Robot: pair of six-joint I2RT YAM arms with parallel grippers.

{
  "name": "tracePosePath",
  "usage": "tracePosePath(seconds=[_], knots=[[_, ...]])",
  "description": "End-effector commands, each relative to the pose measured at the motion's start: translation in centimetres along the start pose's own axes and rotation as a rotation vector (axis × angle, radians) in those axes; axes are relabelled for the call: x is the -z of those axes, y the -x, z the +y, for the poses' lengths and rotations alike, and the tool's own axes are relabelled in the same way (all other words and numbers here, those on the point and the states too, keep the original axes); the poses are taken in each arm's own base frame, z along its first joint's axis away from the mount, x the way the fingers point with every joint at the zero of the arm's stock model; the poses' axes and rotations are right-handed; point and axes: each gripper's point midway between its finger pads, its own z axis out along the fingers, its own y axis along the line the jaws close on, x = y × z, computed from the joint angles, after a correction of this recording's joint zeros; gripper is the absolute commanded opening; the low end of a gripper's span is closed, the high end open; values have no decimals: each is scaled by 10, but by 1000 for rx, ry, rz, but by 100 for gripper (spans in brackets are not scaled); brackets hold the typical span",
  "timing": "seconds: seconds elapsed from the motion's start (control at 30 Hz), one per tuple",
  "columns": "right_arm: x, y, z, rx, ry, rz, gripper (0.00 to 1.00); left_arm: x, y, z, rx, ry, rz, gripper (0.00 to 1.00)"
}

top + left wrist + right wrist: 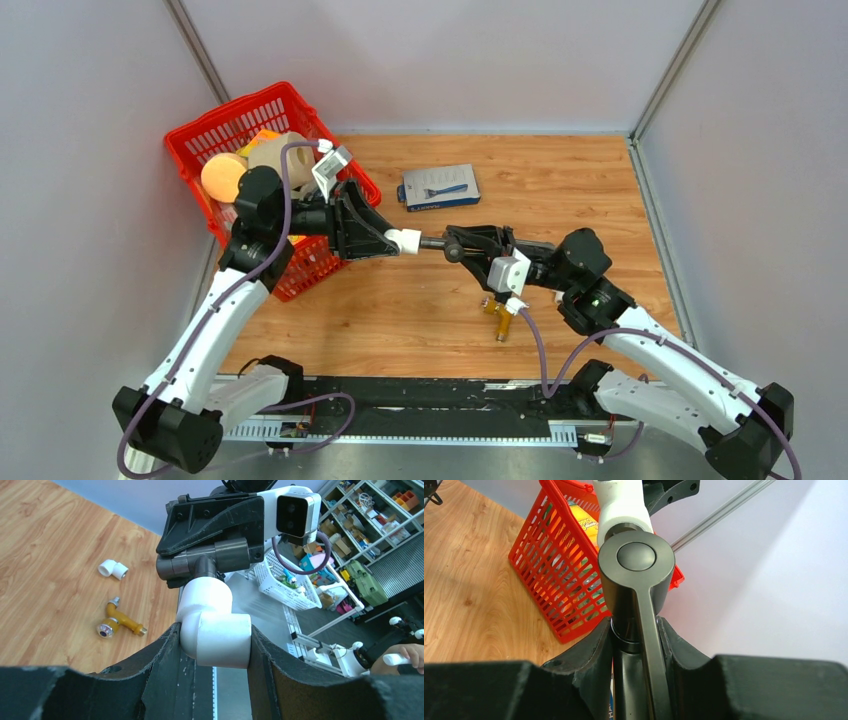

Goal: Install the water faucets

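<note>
My left gripper (pixel 398 242) is shut on a white plastic elbow fitting (pixel 406 241) and holds it above the table; in the left wrist view the elbow (pixel 215 625) sits clamped between the fingers. My right gripper (pixel 457 246) is shut on a dark grey metal water faucet (pixel 433 241). The faucet's threaded end meets the elbow's open mouth. In the left wrist view the faucet's crossbar (pixel 210 562) sits right above the elbow. In the right wrist view the faucet's round head (pixel 636 560) stands between the fingers, with the elbow (pixel 621 505) behind it.
A brass-yellow faucet (pixel 117 621) and a second white elbow (pixel 113 569) lie on the wooden table below the right arm; the yellow faucet also shows in the top view (pixel 500 320). A red basket (pixel 262 110) with food items stands at the back left. A blue box (pixel 440 187) lies at the back middle.
</note>
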Motion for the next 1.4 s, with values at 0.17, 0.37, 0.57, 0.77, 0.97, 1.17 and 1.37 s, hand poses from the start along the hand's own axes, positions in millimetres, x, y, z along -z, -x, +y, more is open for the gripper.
tracePosePath(seconds=[0.17, 0.37, 0.57, 0.77, 0.97, 1.17, 1.37], knots=[[-2, 41, -31, 112, -56, -120, 0, 0, 15, -19, -70, -22, -21, 0], [-4, 40, -29, 117, -56, -127, 0, -6, 15, -22, -67, -33, -22, 0], [-6, 38, -26, 116, -41, -126, 0, -10, 13, -23, -64, -46, -14, 0], [-8, 29, -24, 107, -32, -92, 0, -10, 14, -25, -81, -53, -11, 0], [-11, 28, -23, 79, -23, -92, 0, -10, 13, -31, -143, -65, -14, 0], [-17, 24, -19, 36, 0, -85, 0, -9, 15, -34, -237, -39, -27, 0], [-21, 23, -16, 7, 16, -91, 0, -8, 11, -37, -276, -40, -14, 0]])
